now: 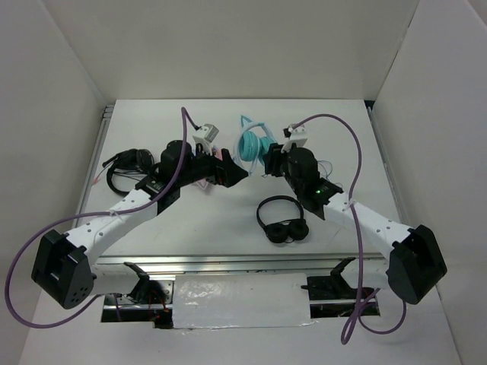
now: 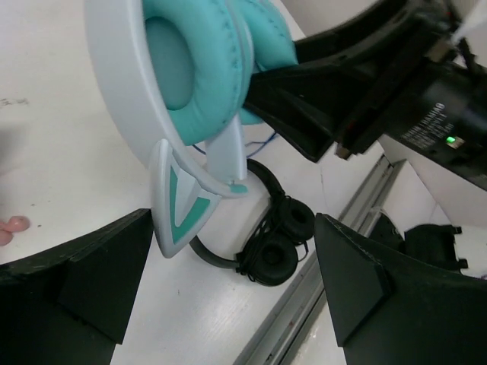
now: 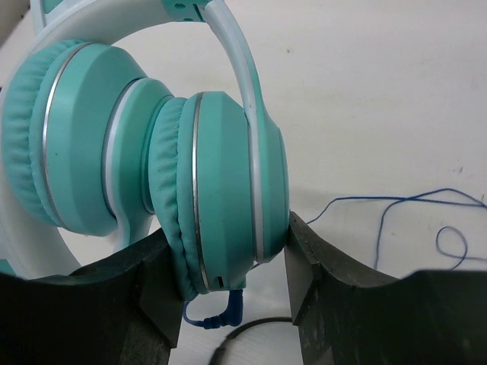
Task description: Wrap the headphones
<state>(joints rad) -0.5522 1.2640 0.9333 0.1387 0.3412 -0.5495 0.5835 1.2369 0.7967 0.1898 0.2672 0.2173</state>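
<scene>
We hold headphones [image 3: 221,190] by one ear cup, right claw [image 3: 228,243] pinching it, so pair is up in the air, well above tabletop [image 3: 380,91]. Left claw [image 2: 232,224] spread, empty, just beside them; ready, we judge, for loose cable [image 3: 396,205].

Small white print [image 2: 423,126] is seen on the right arm's black housing [image 2: 396,91], too blurred to be read.
</scene>
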